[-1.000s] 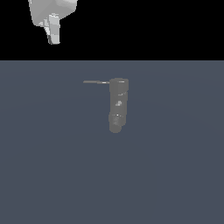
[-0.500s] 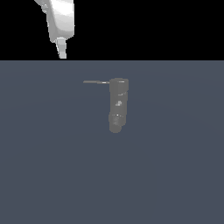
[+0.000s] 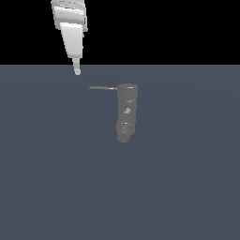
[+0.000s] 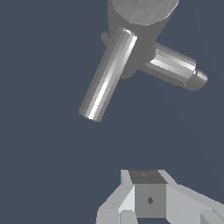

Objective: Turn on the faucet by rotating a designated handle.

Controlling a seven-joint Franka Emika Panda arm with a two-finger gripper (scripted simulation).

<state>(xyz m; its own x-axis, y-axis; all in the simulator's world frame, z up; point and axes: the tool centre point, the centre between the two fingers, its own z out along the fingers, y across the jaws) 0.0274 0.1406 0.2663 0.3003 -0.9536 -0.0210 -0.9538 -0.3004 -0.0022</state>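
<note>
Dull grey metal, by the look of it, makes up the faucet [image 3: 126,112], a column of stacked segments standing well inside the slate-blue tabletop [image 3: 187,187], nearer its far edge than its near one. From the column's top the handle [image 3: 103,87] sticks out sideways, a thin straight rod pointing toward the exterior view's left.

The pincer [image 3: 77,71] hangs above and beyond the rod's free end, clear of it and touching nothing. It holds nothing, but how far its jaws stand apart I cannot tell: the exterior view shows them edge-on as one pale tip, and the wrist view shows only the base of the fingers [image 4: 131,201].

The rod looks rigid and smooth, likely slippery, and is probably meant to swing about the column's axis while the column itself stays fixed. Contact near the free end should give the most leverage; a sideways push there seems safer than a pinch, which could slide off.
</note>
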